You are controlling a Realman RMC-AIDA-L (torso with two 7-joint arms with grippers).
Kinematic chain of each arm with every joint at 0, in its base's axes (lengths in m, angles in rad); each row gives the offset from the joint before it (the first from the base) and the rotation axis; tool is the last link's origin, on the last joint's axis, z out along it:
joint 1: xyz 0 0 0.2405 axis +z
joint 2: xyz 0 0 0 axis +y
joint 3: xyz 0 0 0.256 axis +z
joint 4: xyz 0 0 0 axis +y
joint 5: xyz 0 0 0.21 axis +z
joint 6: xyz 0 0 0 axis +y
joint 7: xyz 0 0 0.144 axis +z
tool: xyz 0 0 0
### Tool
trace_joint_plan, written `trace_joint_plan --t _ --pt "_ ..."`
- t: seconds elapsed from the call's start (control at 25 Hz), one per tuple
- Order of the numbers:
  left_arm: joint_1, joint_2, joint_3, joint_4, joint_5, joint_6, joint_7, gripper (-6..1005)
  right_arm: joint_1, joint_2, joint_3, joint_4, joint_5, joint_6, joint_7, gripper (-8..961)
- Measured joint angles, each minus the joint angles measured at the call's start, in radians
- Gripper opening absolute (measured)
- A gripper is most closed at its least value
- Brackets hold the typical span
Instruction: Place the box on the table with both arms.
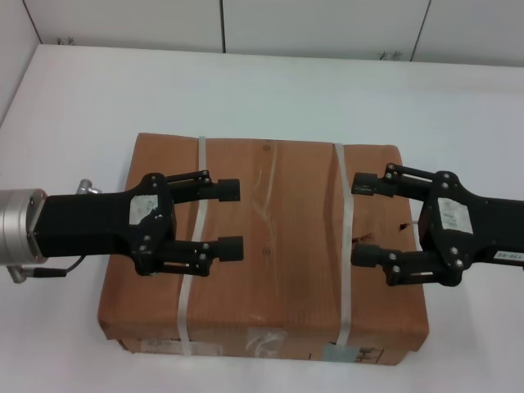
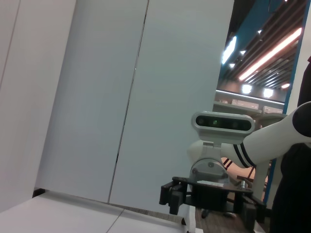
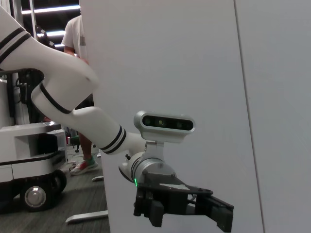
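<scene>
The left black two-finger tool (image 1: 229, 219) sits above the left half of the box, its blunt, block-shaped fingers spread apart and pointing toward the box's middle, gripping nothing. The right black two-finger tool (image 1: 365, 219) mirrors it above the right half, fingers likewise apart and empty. Whether either tool touches the cardboard cannot be told. The two tools face each other across the centre line. Behind the left tool, a silver cylindrical wrist (image 1: 18, 226) enters from the edge of the head view.

Beneath both lies the large flat rectangular brown cardboard box (image 1: 274, 246), matte and slightly creased. Two white plastic straps (image 1: 341, 246) cross its top from far edge to near edge, one under each tool. A strip of clear glossy tape (image 1: 268, 205) runs down the middle. White labels (image 1: 354, 354) show on the near side face.

The box rests on the wide, smooth white desk (image 1: 270, 90), near its front edge. Pale wall panels (image 1: 319, 24) stand beyond the desk.
</scene>
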Motion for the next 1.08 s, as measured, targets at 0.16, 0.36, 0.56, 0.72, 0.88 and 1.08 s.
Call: trace_joint_plan --t 0.16,0.36,0.56,0.72,0.88,1.08 --pt "-0.001 -0.002 0.000 0.000 -0.006 0.001 0.003 843 0.005 0.001 0.000 -0.001 -0.001 0.001 0.000 886" --pt "-0.002 -0.003 0.000 0.000 -0.009 0.002 0.009 843 0.006 0.002 0.000 -0.001 -0.001 0.011 0.000 886" --pt "-0.002 -0.004 0.000 0.000 -0.010 0.003 0.012 843 0.006 0.002 0.000 0.000 -0.001 0.021 0.000 886" --pt "-0.001 -0.006 0.000 0.000 -0.010 0.003 0.012 843 0.006 0.002 -0.001 0.000 -0.002 0.027 0.000 886" --pt "0.000 -0.006 -0.001 0.000 -0.010 0.003 0.012 843 0.006 0.002 -0.002 0.001 -0.002 0.030 0.000 886" --pt "0.001 -0.006 -0.002 0.000 -0.010 0.003 0.012 843 0.006 0.003 -0.002 0.004 -0.002 0.041 0.000 886"
